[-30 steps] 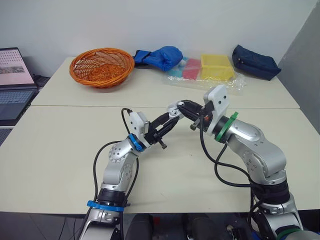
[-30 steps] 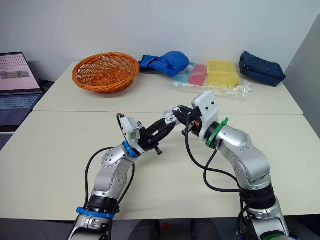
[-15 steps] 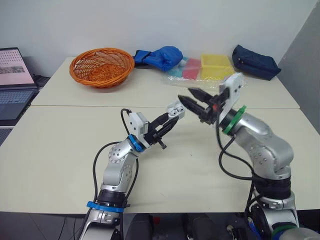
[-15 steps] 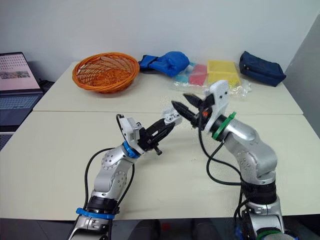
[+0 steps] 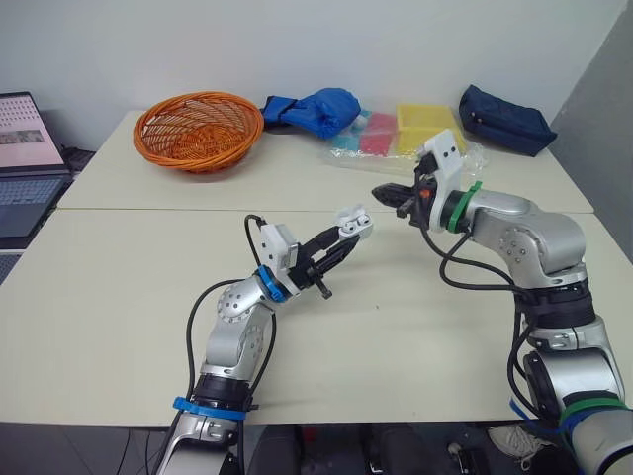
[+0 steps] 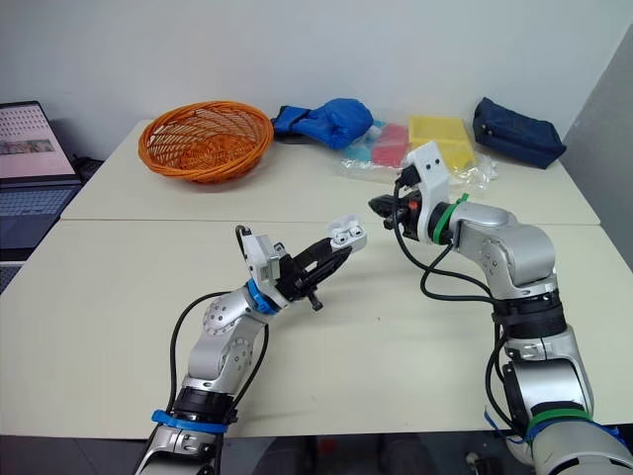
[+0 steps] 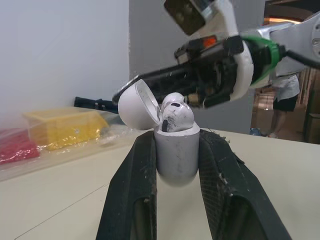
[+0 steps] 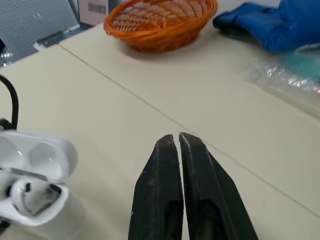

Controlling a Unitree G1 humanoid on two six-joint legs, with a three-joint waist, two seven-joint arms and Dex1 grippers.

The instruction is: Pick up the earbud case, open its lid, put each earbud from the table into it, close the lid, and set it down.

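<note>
**Q.** Reading from the left, past the orange woven basket (image 5: pixel 198 129) at the back: why does the left gripper (image 5: pixel 342 237) hold the small white plastic earbud case (image 5: pixel 353 220) above the cream table (image 5: pixel 119 297)?

**A.** Its two black fingers pinch the lower body of the case from either side. That leaves the hinged lid (image 7: pixel 137 104) free to stand open and turns the mouth of the case toward the other arm. Judged from the task, this presents the sockets for loading and the lid for closing.

**Q.** And further right?

**A.** The right gripper (image 5: pixel 380 192) hovers just beside the case without touching it. Its fingers are pressed together and carry nothing (a pose that would suit nudging the lid shut, though that is a judgement).

**Q.** What does the left wrist view add?

**A.** Two white earbuds sit in the mouth of the case with their heads above the rim, and the fingers lie flush against the case walls. The head views supply the layout, with the case in the air between the two arms.

**Q.** And the right wrist view?

**A.** It looks into the open case from the front. There are two hollows in the lid and two buds in the body.
</note>
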